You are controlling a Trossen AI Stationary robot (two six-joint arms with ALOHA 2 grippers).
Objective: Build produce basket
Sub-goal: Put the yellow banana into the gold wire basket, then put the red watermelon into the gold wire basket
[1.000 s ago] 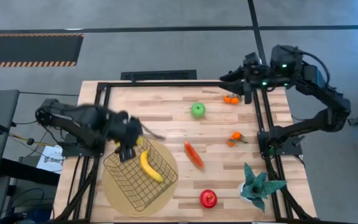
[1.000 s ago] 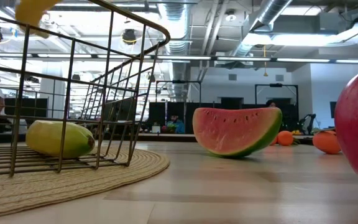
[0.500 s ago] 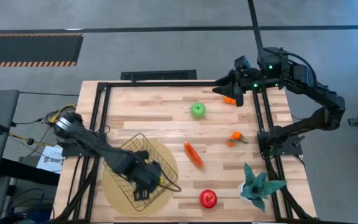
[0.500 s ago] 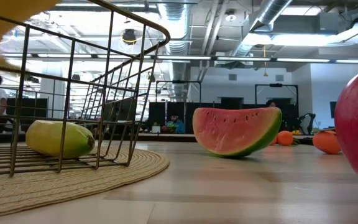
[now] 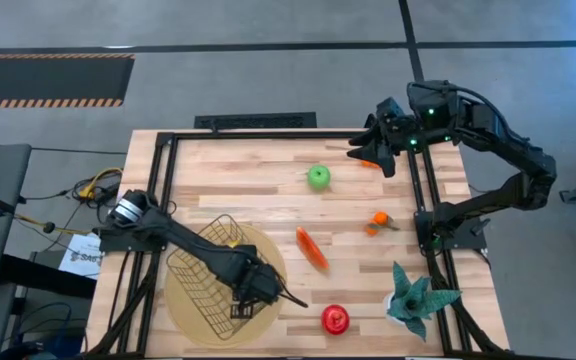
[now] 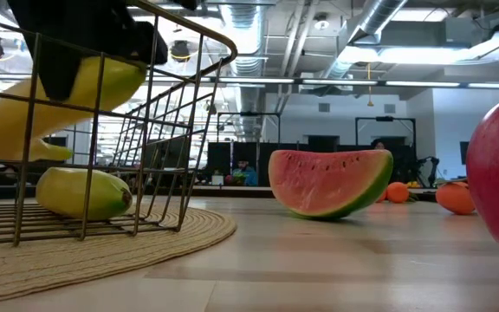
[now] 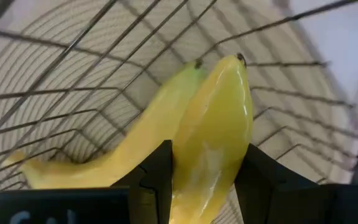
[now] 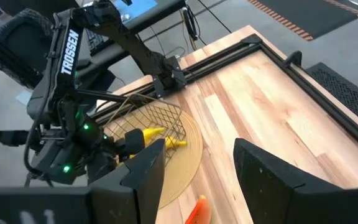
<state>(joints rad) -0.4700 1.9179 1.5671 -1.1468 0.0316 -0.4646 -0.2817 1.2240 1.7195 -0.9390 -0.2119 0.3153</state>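
Over the table's left side, the left gripper [image 7: 201,180] reaches down into the dark wire mesh basket [image 5: 200,268], which sits on a round tan woven mat [image 5: 268,258]. Its fingers are clamped on a smooth yellow toy banana [image 7: 213,137], gripped near one end and tilted just above a second yellow banana [image 6: 83,192] lying on the basket floor. The banana looks light, rigid and glossy, so probably slippery; mid-body seems the surest hold. Farther right lie a red-orange wedge slice [image 5: 311,248], a green apple [image 5: 318,177] and a shiny red fruit [image 5: 335,319]. At the far right corner, the right gripper [image 8: 194,171] hovers, fingers spread and empty.
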